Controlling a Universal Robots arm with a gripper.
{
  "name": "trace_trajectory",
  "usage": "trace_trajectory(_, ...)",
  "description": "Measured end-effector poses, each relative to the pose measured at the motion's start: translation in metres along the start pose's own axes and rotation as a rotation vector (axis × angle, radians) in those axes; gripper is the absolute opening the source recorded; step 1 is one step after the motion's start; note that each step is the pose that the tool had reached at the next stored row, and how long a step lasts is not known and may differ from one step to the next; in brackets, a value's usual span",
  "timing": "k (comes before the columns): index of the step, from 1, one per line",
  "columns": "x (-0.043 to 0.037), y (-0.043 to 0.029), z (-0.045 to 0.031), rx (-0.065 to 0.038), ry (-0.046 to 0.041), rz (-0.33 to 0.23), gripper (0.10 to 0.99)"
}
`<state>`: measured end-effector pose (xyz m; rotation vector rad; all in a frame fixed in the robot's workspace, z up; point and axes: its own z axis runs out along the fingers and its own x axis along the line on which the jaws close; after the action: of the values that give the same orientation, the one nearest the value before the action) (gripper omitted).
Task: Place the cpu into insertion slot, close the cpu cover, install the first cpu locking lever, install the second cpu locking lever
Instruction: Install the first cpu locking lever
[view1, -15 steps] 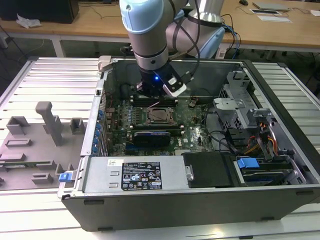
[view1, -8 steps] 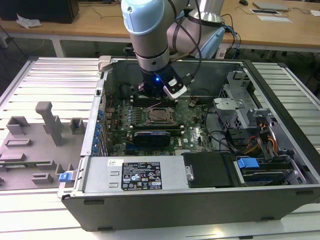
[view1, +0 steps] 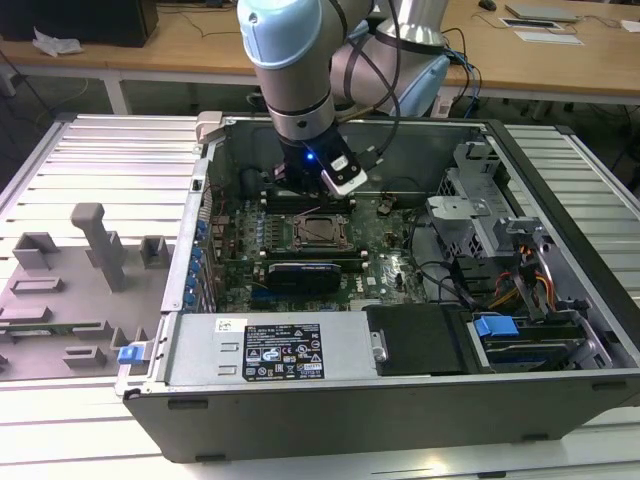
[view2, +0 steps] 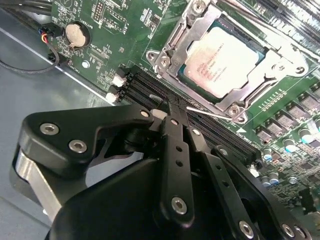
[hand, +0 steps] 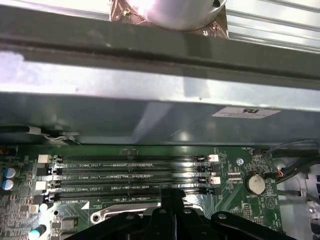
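Now my claw (view2: 172, 106) is clenched w/ nothing held, tip near the lever (view2: 210, 112); it may slip & scratch the board (view2: 115, 30).

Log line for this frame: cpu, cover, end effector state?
cpu: seated | cpu cover: down over cpu | end effector: shut, tip at thin lever rod beside cover | lever latch: unclear

Cpu seated, cover down
We see the silver-topped cpu (view2: 222, 60) lying flat in the insertion slot (view1: 296, 235), with the cpu cover (view2: 172, 44) framing it.
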<state>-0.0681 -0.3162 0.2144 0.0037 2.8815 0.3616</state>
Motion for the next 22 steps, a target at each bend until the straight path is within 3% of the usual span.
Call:
trace_trajectory(7,0.0014,0.0004,0.0038,0.014,-0.014,0.055,0.106)
trace_trajectory(20,0.0032,0.0052,0.0104,0.031,-0.032,0.124,0.106)
trace_trajectory(22,0.0037,0.0056,0.0122,0.037,-0.0386,0.149,0.106)
